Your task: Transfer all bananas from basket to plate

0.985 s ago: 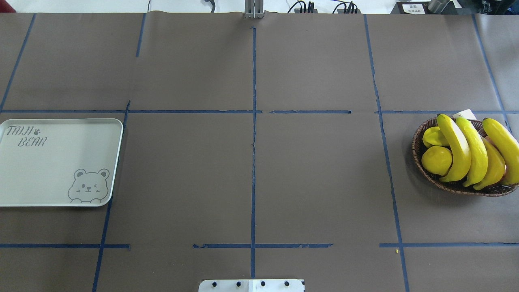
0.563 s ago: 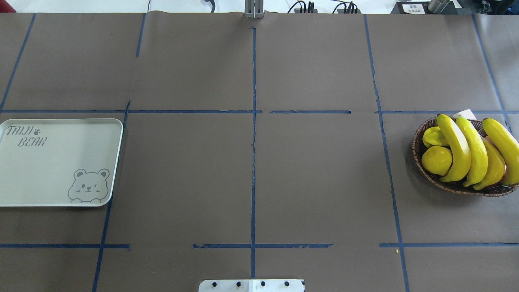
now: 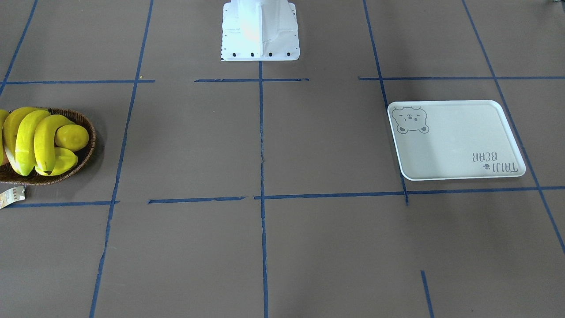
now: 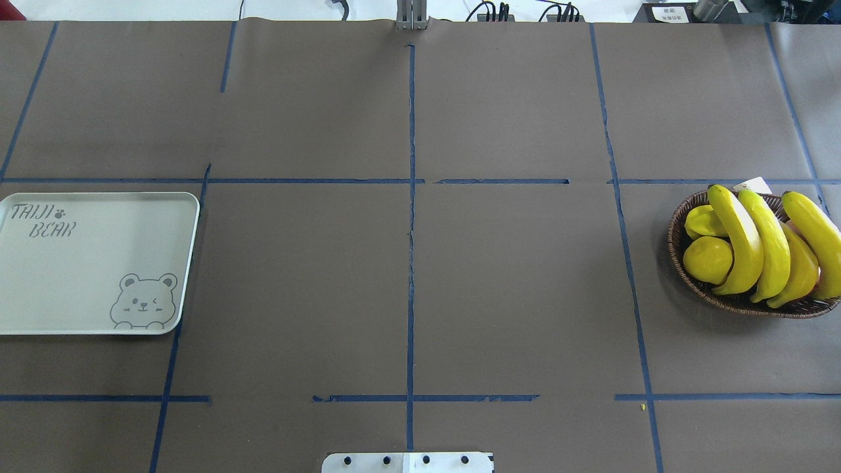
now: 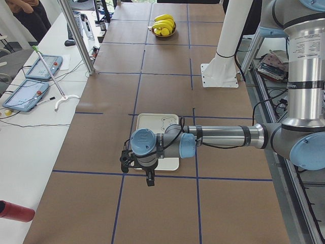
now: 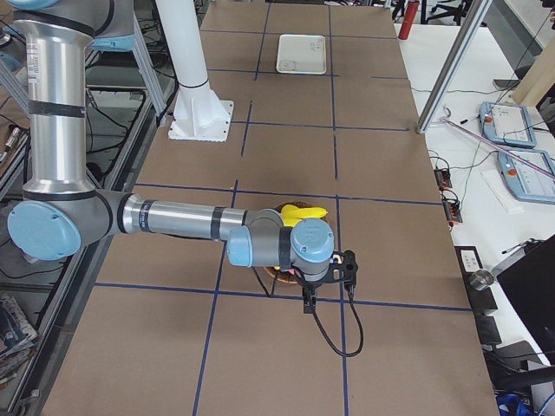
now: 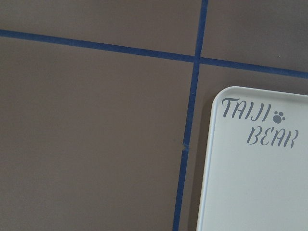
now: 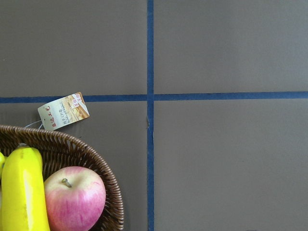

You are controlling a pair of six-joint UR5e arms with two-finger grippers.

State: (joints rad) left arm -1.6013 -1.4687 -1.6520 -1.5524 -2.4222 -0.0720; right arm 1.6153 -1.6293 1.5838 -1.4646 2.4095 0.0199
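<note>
Both sets of jaws hold nothing, though since they show only side-on, you cannot tell their opening; bananas [image 4: 746,246] lie in the basket [image 4: 730,301] at right on the brown counter [image 4: 512,276], plate [image 4: 85,263] at left.

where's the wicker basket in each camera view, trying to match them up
Exterior front-facing: basket at the left edge, mid-height.
Overhead exterior: basket at the right edge, mid-height.
Exterior left: basket far off, top centre.
Exterior right: basket at centre, mostly hidden behind the right arm.
Left wrist: not in it.
Right wrist: basket in the bottom-left corner.
Shared landmark: its paper tag, seen front-facing, overhead and right wrist.
</note>
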